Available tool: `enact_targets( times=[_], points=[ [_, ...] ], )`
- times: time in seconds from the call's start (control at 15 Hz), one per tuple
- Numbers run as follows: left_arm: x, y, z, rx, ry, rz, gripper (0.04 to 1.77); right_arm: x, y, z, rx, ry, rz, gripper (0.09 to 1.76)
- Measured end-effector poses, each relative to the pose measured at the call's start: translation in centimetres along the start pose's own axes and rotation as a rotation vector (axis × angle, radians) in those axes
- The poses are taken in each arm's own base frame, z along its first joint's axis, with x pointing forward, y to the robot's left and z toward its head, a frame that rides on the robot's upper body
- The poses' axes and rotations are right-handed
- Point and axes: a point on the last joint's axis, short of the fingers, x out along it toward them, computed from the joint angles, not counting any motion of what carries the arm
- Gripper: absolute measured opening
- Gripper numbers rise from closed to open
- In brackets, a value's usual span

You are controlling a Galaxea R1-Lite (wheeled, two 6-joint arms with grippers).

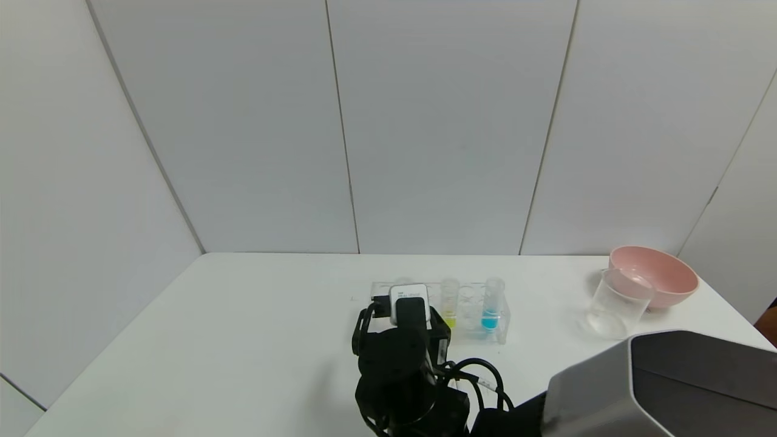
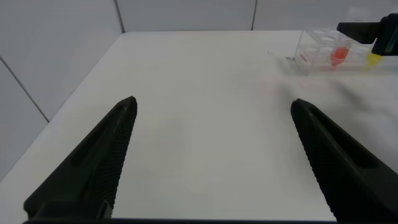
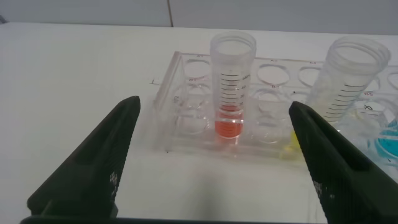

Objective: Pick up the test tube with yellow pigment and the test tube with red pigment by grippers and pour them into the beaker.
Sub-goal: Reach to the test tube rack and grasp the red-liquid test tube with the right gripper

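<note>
The test tube with red pigment [image 3: 232, 81] stands upright in a clear rack [image 3: 186, 109], its orange-red liquid at the bottom. My right gripper [image 3: 214, 106] is open just in front of it, fingers apart on either side and not touching. In the head view my right wrist [image 1: 410, 303] hides this tube. The test tube with yellow pigment [image 1: 449, 303] stands in the same rack, two places to the right; it also shows in the right wrist view [image 3: 348, 71]. The beaker [image 1: 619, 300] stands empty at the far right. My left gripper [image 2: 212, 102] is open and empty over bare table, away from the rack.
A tube with blue liquid [image 1: 491, 306] stands in the rack's right end. A pink bowl [image 1: 658, 276] sits right behind the beaker near the table's right edge. White wall panels close off the back. The rack [image 2: 323, 50] also shows far off in the left wrist view.
</note>
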Motion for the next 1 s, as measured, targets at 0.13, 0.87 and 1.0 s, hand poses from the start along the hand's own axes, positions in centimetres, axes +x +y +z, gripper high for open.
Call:
enact_targets(
  times=[0.13, 0.87, 1.0],
  points=[
    [0.0, 0.0, 0.0, 0.0, 0.0, 0.0, 1.76, 1.3, -0.1, -0.8, -0.002, 0.006, -0.011, 1.71],
    [0.0, 0.0, 0.0, 0.0, 0.0, 0.0, 1.76, 5.1, -0.8, -1.6, 0.013, 0.008, -0.019, 1.71],
    [0.0, 0.0, 0.0, 0.0, 0.0, 0.0, 1.76, 5.5, -1.0, -1.6, 0.015, 0.012, -0.001, 1.36]
  ],
)
